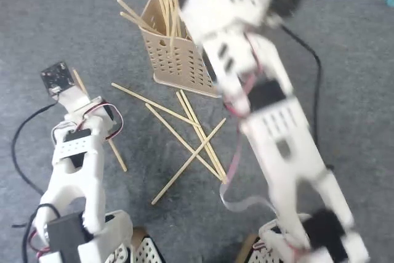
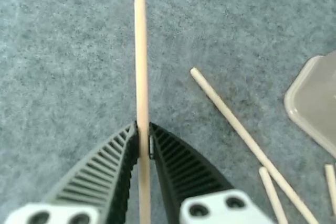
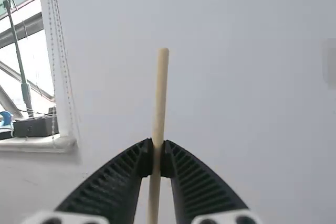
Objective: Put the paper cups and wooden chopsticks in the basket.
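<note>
Grey felt tabletop (image 1: pixel 345 60): perforated pale plastic basket (image 1: pixel 175 60), loose wooden chopsticks (image 1: pixel 191 133) scattered beside it. Left gripper (image 2: pixel 143 129) pinches one chopstick (image 2: pixel 139 51) down at the felt. Right gripper (image 3: pixel 157 148) pinches a second chopstick (image 3: pixel 160 93), raised before white wall (image 3: pixel 236 51) and window (image 3: pixel 26 51).

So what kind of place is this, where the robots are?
Probably an indoor workroom or lab, though that's a guess. The table has a grey felt-like table cover, and the right wrist view looks at a plain white wall and a window.
</note>
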{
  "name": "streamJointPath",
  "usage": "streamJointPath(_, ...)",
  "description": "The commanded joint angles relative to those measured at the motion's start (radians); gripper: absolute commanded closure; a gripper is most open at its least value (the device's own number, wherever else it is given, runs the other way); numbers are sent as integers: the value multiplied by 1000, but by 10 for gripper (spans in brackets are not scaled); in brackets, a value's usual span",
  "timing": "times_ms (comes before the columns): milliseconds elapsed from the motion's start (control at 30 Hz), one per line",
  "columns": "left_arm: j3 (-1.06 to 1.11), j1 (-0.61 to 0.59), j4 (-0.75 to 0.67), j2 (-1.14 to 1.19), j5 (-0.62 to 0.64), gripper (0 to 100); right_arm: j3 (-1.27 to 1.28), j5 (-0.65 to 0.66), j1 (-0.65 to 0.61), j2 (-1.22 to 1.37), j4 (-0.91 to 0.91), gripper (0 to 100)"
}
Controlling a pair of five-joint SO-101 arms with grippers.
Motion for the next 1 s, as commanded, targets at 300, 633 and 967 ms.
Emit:
streamJointPath(300, 1, 8, -66, -51, -2, 988, -922, 339, -45, 809, -13, 990)
streamJointPath(633, 1, 9, -66, -51, -2, 988, -1217, 198, -39, 906, 435, 986)
streamJointPath(967, 1, 9, -66, -51, -2, 988, -1517, 109, -44, 914, 929, 890)
